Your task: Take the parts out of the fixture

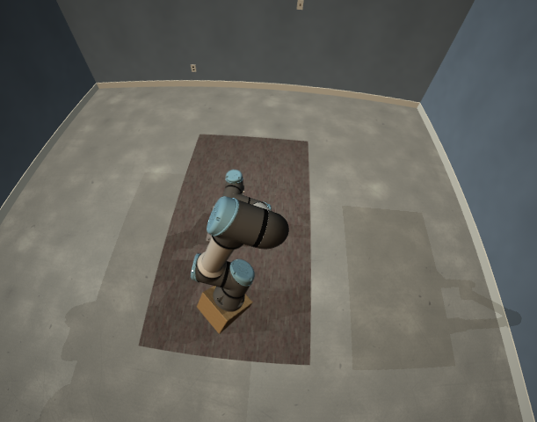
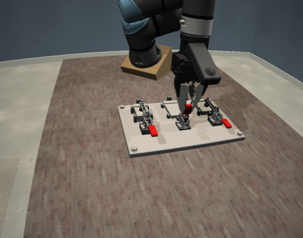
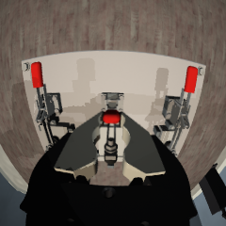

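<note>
The pale fixture plate (image 2: 187, 142) (image 3: 132, 71) lies on the wood-pattern table and carries three toggle clamps in a row. My gripper (image 2: 187, 111) (image 3: 111, 112) stands over the middle clamp and is shut on its red handle (image 2: 188, 108) (image 3: 111, 117), which is tilted up from the plate. The left clamp's red handle (image 2: 153, 130) (image 3: 190, 78) and the right clamp's red handle (image 2: 226, 123) (image 3: 37, 74) lie low, pointing to the plate's front edge. Flat pale parts sit behind the clamps: the middle part (image 2: 173, 110) and the right part (image 2: 203, 108). In the top view the arm (image 1: 245, 222) hides the fixture.
The arm's wooden base block (image 2: 151, 67) (image 1: 222, 313) stands behind the fixture. The brown table top (image 2: 146, 192) stretches wide in front of and beside the plate. Grey floor surrounds it.
</note>
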{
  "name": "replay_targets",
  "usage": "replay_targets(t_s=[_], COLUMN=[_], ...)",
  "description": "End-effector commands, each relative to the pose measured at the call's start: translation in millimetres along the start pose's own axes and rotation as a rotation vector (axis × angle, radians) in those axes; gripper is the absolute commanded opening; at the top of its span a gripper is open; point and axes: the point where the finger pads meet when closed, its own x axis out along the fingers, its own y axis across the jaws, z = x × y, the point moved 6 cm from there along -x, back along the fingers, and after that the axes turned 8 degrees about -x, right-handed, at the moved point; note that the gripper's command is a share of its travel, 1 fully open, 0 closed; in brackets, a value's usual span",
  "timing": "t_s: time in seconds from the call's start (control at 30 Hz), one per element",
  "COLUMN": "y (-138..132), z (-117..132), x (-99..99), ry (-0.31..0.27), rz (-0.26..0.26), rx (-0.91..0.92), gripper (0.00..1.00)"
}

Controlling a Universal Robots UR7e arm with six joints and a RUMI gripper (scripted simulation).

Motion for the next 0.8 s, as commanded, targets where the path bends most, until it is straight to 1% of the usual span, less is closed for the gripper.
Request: replay_targets(t_s=[0.0, 0.77], y=[0.0, -0.4], z=[-0.1, 2.6], x=[-0.2, -0.1], ry=[0.001, 0.001], rz=[0.0, 0.0], rx=[0.0, 0.0], gripper=[0.0, 0.0])
